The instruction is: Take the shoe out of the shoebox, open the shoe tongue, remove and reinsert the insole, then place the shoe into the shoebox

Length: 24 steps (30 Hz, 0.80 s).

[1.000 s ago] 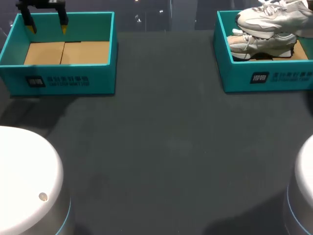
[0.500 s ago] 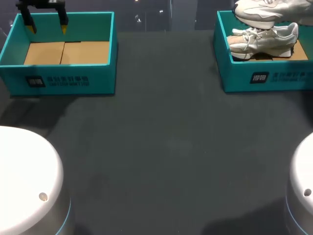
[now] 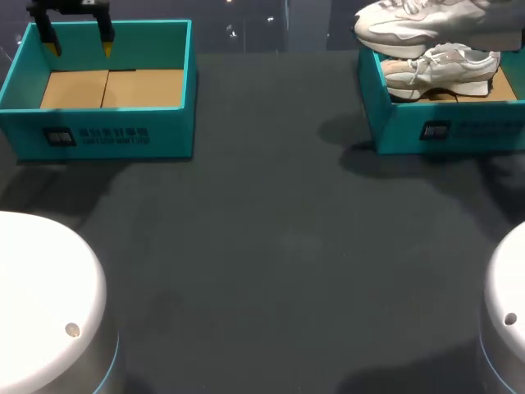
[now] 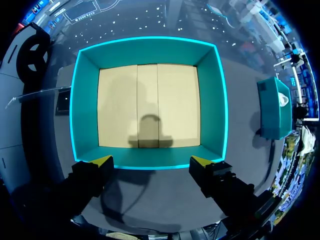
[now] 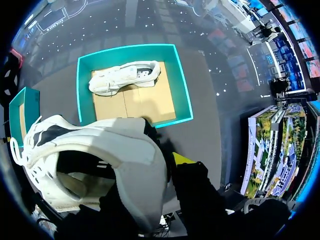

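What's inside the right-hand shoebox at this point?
One white shoe stands upright on the cardboard floor of the shoebox; the floor showing beside it is bare. The second shoe hangs above it in the right gripper, hiding the far wall in the head view.

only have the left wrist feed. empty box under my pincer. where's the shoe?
Observer: The right pincer holds a shoe in the air, above the right box.
Operator: anything else in that box?
Observer: Yes, a second shoe stands upright in it.
Operator: which end is the grip on?
Observer: The heel end. The right wrist view shows one yellow tip outside the heel; the other is hidden by the shoe.
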Each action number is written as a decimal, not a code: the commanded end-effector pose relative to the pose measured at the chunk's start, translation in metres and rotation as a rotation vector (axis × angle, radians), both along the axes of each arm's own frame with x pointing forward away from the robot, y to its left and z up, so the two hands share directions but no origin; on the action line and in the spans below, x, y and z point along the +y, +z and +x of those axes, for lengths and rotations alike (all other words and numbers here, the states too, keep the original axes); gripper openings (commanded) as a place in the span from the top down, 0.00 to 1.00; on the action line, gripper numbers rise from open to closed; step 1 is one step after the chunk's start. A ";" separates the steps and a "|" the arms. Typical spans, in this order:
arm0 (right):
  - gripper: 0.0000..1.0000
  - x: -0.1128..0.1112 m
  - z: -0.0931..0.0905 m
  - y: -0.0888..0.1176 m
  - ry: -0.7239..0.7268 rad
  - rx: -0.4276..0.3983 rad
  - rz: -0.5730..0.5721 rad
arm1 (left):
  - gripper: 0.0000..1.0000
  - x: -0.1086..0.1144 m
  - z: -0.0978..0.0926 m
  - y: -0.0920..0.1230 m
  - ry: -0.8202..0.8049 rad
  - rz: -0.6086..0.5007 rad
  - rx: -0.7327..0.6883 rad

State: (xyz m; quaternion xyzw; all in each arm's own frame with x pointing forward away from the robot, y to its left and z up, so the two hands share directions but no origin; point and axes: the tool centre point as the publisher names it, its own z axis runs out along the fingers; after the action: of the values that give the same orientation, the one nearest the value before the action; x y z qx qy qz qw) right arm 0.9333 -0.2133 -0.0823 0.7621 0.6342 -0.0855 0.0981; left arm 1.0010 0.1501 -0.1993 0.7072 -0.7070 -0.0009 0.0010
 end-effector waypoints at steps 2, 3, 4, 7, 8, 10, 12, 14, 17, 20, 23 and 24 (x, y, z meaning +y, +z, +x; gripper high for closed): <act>1.00 0.023 -0.035 -0.009 0.006 -0.081 -0.019 | 0.00 0.000 0.000 0.000 0.000 0.000 -0.001; 1.00 0.027 -0.040 -0.010 0.003 -0.081 -0.020 | 0.00 0.000 0.000 0.000 0.000 0.000 -0.001; 1.00 0.032 -0.047 -0.010 0.001 -0.083 -0.020 | 0.00 0.000 0.000 0.000 0.000 0.000 -0.001; 1.00 0.045 -0.062 -0.011 -0.016 -0.076 -0.038 | 0.00 0.000 0.000 0.000 0.000 0.000 -0.001; 1.00 0.050 -0.068 -0.012 -0.017 -0.076 -0.042 | 0.00 0.000 0.000 0.000 0.000 0.000 -0.001; 1.00 0.059 -0.080 -0.015 -0.028 -0.067 -0.051 | 0.00 0.000 0.000 0.000 0.000 0.000 -0.001; 1.00 0.069 -0.093 -0.019 -0.031 -0.066 -0.048 | 0.00 0.000 0.000 0.000 0.000 0.000 -0.001; 1.00 0.080 -0.106 -0.024 -0.045 -0.052 -0.064 | 0.00 0.000 0.000 0.000 0.000 0.000 -0.001; 1.00 0.096 -0.125 -0.035 -0.054 -0.041 -0.072 | 0.00 0.000 0.000 0.000 0.000 0.000 -0.001; 1.00 0.110 -0.141 -0.044 -0.050 -0.040 -0.071 | 0.00 0.000 0.000 0.000 0.000 0.000 -0.001; 1.00 0.122 -0.157 -0.055 -0.038 -0.046 -0.062 | 0.00 0.000 0.000 0.000 0.000 0.000 -0.001; 1.00 0.125 -0.162 -0.059 -0.034 -0.050 -0.061 | 0.00 0.000 0.000 0.000 0.000 0.000 -0.001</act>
State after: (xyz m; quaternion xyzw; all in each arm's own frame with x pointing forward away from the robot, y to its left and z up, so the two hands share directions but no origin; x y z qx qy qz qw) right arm 0.7864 -0.0923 -0.1310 0.7757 0.6116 -0.1160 0.1038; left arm 1.0010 0.1501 -0.1993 0.7072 -0.7070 -0.0009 0.0010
